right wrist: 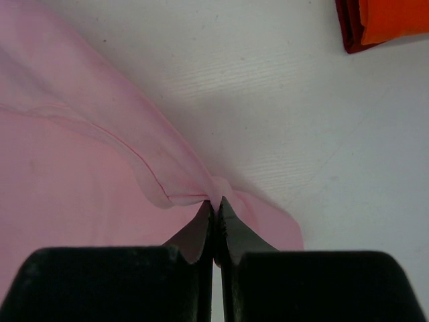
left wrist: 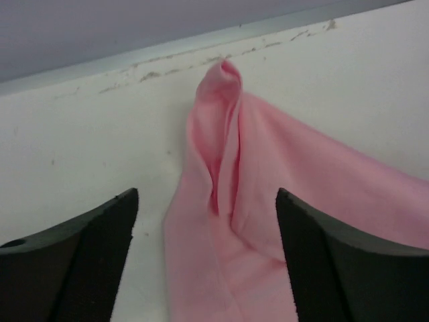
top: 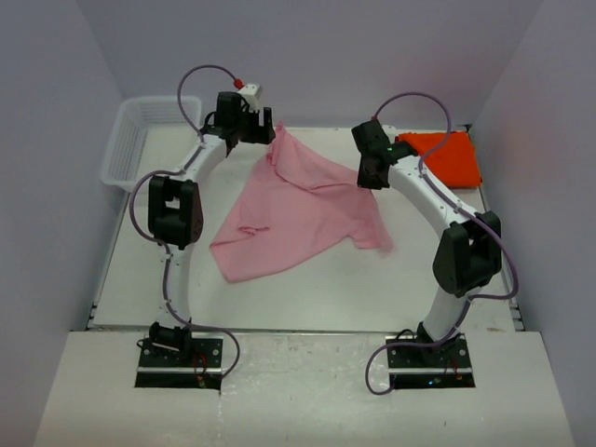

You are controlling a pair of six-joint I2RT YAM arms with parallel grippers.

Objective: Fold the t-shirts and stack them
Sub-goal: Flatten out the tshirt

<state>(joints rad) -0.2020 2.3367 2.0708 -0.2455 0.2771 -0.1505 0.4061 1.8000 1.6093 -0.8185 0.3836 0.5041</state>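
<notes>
The light pink t-shirt (top: 289, 209) lies loosely spread across the middle of the table, one corner drawn toward the back wall. My left gripper (top: 264, 133) stands open over that far corner, its fingers either side of the bunched cloth (left wrist: 228, 201) without touching it. My right gripper (top: 372, 177) is shut on the shirt's right edge, with a pinch of pink fabric (right wrist: 67, 188) caught at its tips (right wrist: 216, 201). The orange-red t-shirt (top: 442, 156) lies folded at the back right, its corner (right wrist: 395, 20) showing in the right wrist view.
A white mesh basket (top: 130, 140) stands at the back left, beside the left arm. The back wall (left wrist: 134, 27) rises close behind the left gripper. White table (top: 307, 298) surface lies in front of the pink shirt.
</notes>
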